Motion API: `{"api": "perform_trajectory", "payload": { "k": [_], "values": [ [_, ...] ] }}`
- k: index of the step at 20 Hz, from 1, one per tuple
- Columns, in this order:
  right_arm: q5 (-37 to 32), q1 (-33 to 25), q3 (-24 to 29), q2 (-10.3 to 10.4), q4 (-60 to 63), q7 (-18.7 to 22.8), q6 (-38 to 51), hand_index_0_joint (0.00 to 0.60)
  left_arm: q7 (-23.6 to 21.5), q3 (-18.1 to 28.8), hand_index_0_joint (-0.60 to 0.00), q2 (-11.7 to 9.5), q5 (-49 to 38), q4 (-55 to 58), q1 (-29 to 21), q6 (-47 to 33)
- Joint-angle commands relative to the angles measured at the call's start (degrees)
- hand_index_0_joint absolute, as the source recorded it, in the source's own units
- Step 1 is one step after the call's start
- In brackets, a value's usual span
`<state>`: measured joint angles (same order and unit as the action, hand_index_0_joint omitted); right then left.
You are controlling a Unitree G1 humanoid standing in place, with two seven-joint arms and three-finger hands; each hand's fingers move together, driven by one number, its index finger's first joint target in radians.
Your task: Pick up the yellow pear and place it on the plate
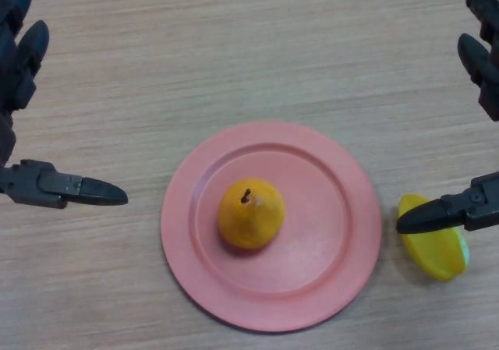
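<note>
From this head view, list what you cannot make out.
- Yellow object right of the pink plate: partly hidden by the right hand; its identity is unclear.
- Both hands: cut off by the side edges, left hand included.
- Pear underside: hidden, it rests on the plate.

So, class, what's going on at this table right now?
A yellow-orange pear sits upright in the middle of a pink plate on the wooden table. Neither hand holds anything: the left hand is open at the left edge, clear of the plate, and the right hand is open at the right edge, its thumb over a yellow object lying beside the plate. Whether it touches that object cannot be told.
</note>
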<state>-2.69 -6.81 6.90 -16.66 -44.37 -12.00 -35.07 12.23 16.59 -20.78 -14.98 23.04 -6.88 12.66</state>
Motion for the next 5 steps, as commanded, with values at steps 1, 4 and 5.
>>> {"api": "perform_trajectory", "payload": {
  "k": [1, 4, 5],
  "values": [
    [-0.1, -0.9, 2.4, -0.9, -2.9, 1.3, 6.8, 0.000, -1.1, 3.7, 0.000, -3.1, 0.0, 2.8, -2.5, -8.4],
    [0.2, -0.5, 2.7, -1.0, -2.6, -0.4, 8.0, 0.000, -1.8, 3.4, 0.000, -3.1, 0.8, 2.6, -2.7, -8.8],
    [0.3, -0.3, 2.6, -1.2, -2.6, -1.5, 8.0, 0.000, -2.2, 3.2, 0.000, -3.0, 1.2, 2.5, -2.9, -9.1]
  ]
}}
